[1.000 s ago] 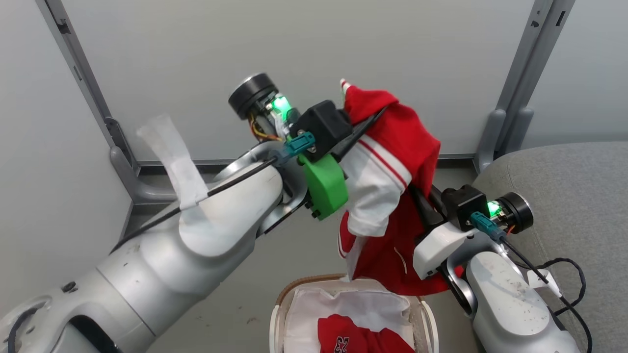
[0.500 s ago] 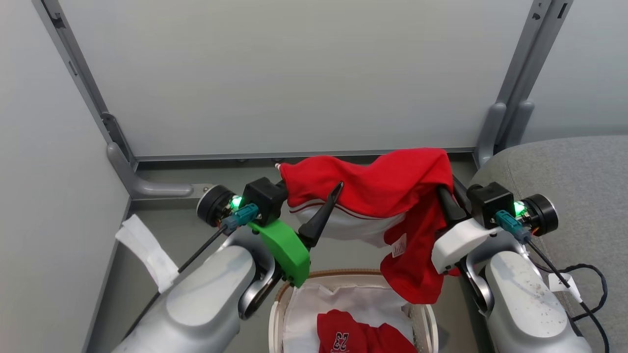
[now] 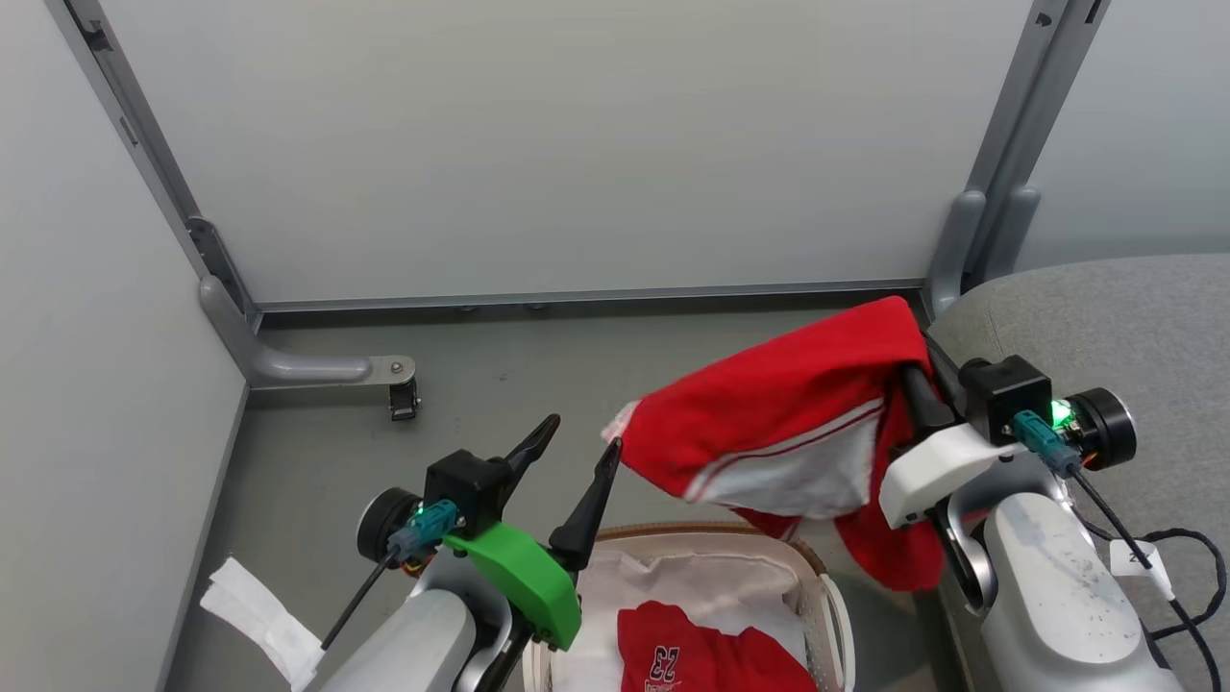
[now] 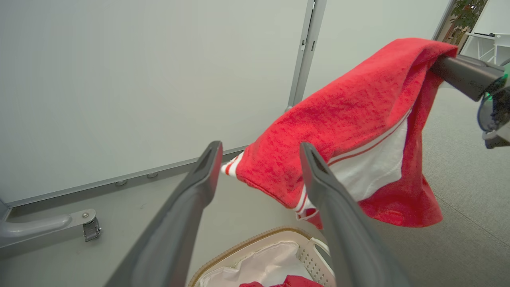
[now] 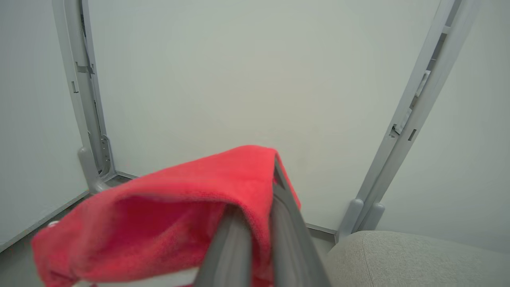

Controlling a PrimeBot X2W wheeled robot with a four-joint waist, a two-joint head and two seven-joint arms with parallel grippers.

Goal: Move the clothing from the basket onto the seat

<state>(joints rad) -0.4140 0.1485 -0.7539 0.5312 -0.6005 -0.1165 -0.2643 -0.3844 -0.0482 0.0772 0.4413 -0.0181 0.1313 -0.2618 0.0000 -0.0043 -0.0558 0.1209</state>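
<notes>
I take this for a screened-off test corner in an office or lab. Pale partition panels on grey metal posts wall it in, and one foot ends in a caster. The floor is grey carpet. Beyond, the left wrist view shows a potted plant and a white desk. A grey seat stands at the floor's right edge.

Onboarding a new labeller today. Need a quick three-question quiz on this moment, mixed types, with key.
1. True or false: the left gripper is shut on the lifted red garment.
2. Fill in: the right gripper is ___ on the lifted red garment.
3. What holds the number 23 garment? A) the basket B) the left gripper C) the right gripper
Key: 1 false, the left gripper's fingers are spread, empty; 2 shut; 3 A.
</notes>
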